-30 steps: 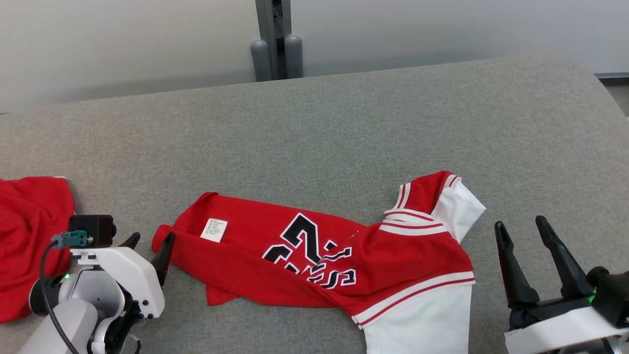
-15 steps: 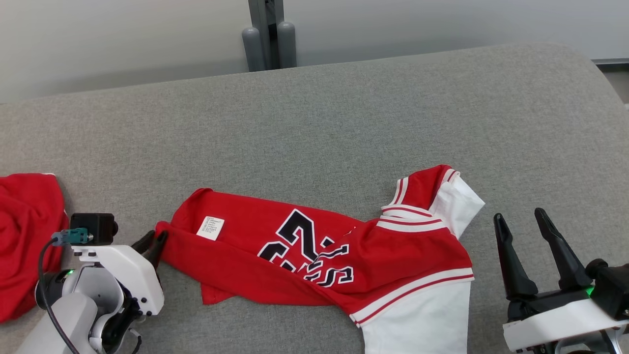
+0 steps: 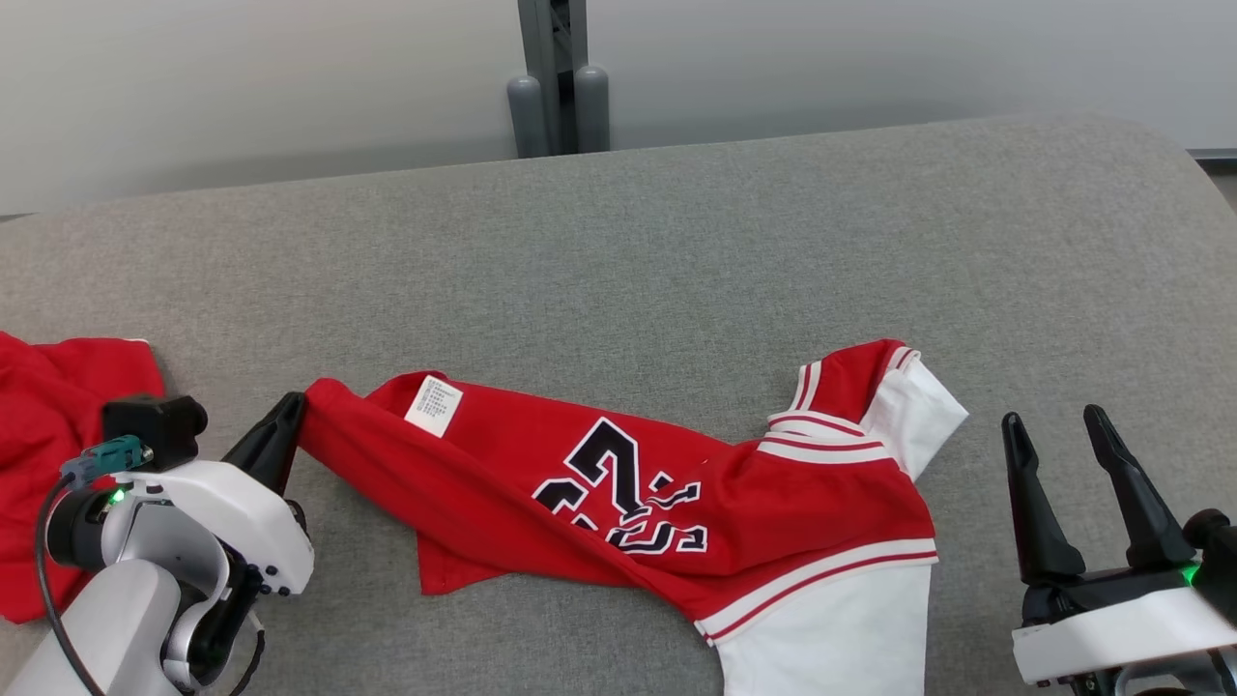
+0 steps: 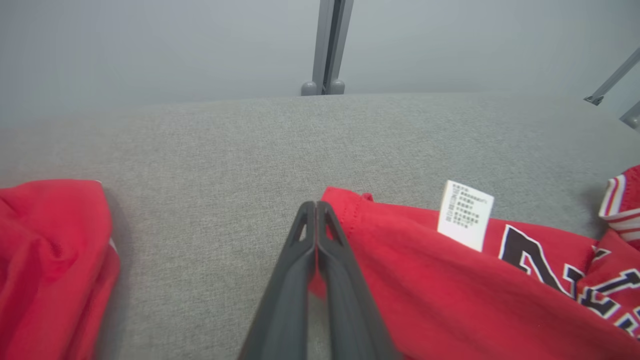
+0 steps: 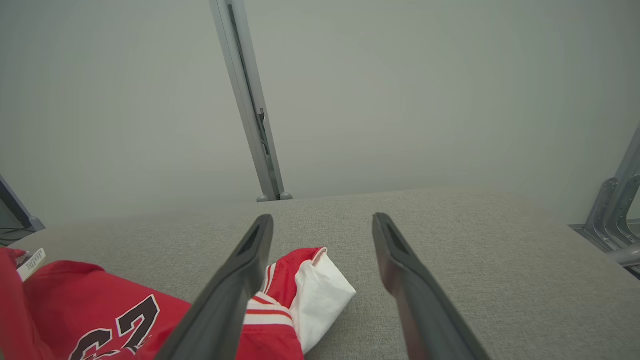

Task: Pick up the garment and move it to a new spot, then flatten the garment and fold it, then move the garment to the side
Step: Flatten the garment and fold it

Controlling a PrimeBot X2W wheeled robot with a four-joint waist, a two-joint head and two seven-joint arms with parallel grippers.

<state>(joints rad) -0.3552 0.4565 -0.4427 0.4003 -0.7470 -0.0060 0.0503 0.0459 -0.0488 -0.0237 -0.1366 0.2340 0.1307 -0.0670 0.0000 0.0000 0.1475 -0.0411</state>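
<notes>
The garment [image 3: 483, 474] is a red jersey with black numerals, white sleeves and a white label, lying crumpled across the grey cushioned surface [image 3: 676, 251]. My left gripper [image 3: 295, 406] is shut on its left corner, which is pulled up a little off the surface. In the left wrist view the fingers [image 4: 300, 260] meet with red cloth [image 4: 425, 280] pinched between them. My right gripper [image 3: 1051, 416] stands open to the right of the garment, apart from it. In the right wrist view my right gripper [image 5: 322, 217] has nothing between its fingers, and the white sleeve [image 5: 320, 295] lies just behind the left finger.
A second red cloth [image 3: 48, 435] lies bunched at the far left, also in the left wrist view [image 4: 45, 260]. A grey post [image 3: 559, 77] stands behind the surface's far edge. Bare grey surface stretches beyond the garment and to its right.
My left gripper has gone from open to shut on the garment's left corner and raised it slightly. The head camera shifted a little. The right gripper stays open.
</notes>
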